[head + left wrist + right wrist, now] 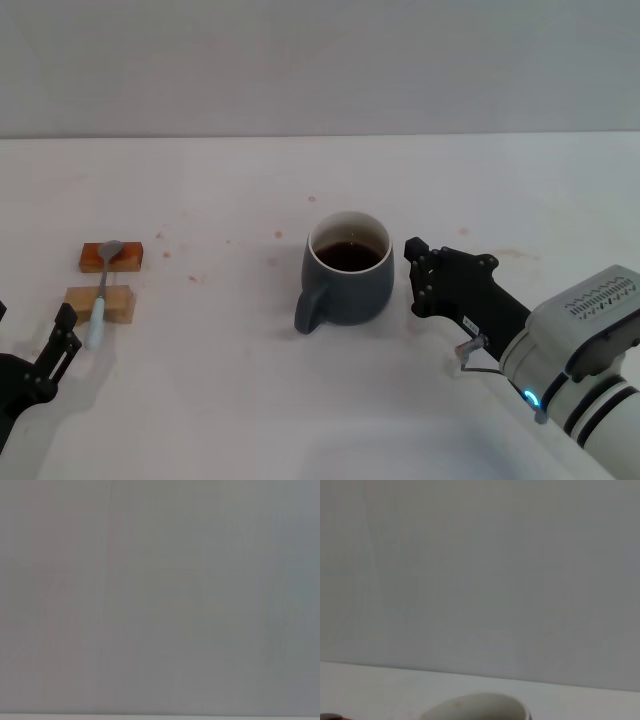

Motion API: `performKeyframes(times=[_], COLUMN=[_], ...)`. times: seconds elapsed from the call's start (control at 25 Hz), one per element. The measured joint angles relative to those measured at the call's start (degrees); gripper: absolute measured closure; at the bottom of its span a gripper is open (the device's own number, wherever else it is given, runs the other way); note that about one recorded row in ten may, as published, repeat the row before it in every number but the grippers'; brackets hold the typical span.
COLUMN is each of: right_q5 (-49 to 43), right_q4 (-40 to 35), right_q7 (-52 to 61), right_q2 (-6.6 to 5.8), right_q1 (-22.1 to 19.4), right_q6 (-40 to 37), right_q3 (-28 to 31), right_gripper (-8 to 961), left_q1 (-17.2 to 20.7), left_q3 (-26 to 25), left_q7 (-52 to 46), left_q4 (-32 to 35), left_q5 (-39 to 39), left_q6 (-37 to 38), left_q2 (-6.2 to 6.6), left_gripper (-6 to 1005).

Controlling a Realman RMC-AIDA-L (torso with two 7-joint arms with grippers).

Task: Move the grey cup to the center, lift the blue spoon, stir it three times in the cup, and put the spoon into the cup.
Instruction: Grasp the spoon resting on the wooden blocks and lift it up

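The grey cup (pixel 347 272) stands near the middle of the table, dark liquid inside and its handle turned toward the near left. My right gripper (pixel 416 276) is just right of the cup, shut, with a small gap to the cup's wall. The right wrist view shows the cup's pale rim (pixel 476 706). The blue spoon (pixel 102 292) lies at far left across two wooden blocks, its metal bowl on the far block and its pale handle over the near one. My left gripper (pixel 32 320) sits low beside the handle's end, open and apart from the spoon.
The far wooden block (pixel 130 258) and near wooden block (pixel 120 304) hold the spoon off the white table (pixel 220 380). Small brown specks dot the surface between the blocks and the cup. A plain wall (pixel 160 600) fills the left wrist view.
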Motion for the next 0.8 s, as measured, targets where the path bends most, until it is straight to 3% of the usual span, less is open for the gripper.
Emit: performKeyframes(times=[0.8], right_q5=[-3.41], right_q4=[2.76], right_q7=[-0.02], right_q2=[0.00], right_q1=[1.52], right_q6=[2.95], right_q3=[-0.48], right_gripper=[954], left_q1=[-0.09], left_q3=[0.20], left_q7=[0.00], left_q4=[-0.05], left_q5=[0.00], left_q6=[-0.01], left_q2=[0.00], left_gripper=[165])
